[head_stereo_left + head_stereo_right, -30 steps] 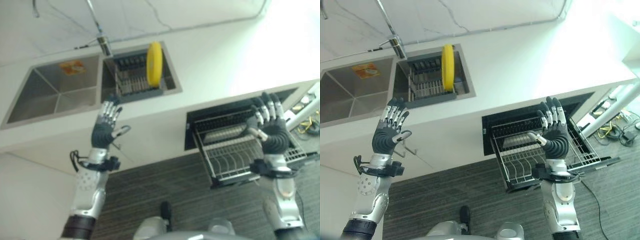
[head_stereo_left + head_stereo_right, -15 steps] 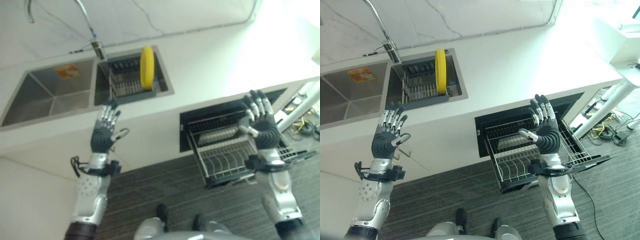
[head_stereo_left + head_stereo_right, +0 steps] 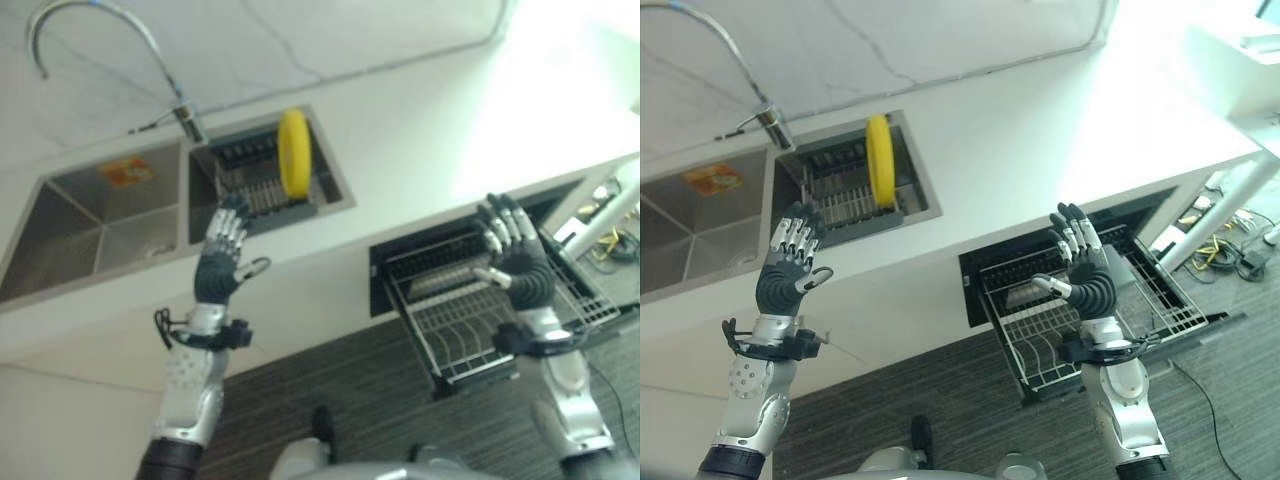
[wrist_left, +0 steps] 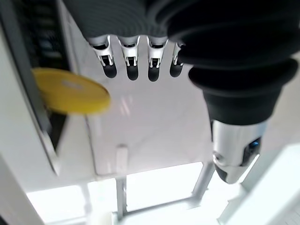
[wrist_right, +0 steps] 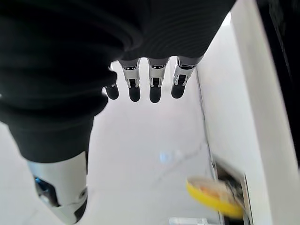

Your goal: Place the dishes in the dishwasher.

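Barely begun, judging by the layout. Upright on edge in the dark wire drying rack [image 3: 845, 200] inside the right basin of the steel double sink [image 3: 700, 235]: one round yellow plate [image 3: 879, 160], untouched. Set into the white table [image 3: 1040, 150], that sink, under a curved steel tap [image 3: 95, 40]. Further right and lower, beneath the table's edge: the pulled-out wire dishwasher rack [image 3: 1080, 320], with no yellow plate in it, though its back part is too dim to read. Left to do: grasp the plate, carry it across, slot it between the tines.

Left robot hand [image 3: 788, 270]: raised in front of the sink's near rim, fingers straight and spread, holding nothing, short of the plate. Right robot hand [image 3: 1085, 270]: raised above the dishwasher rack, palm turned inward, fingers extended and loose, likewise empty.
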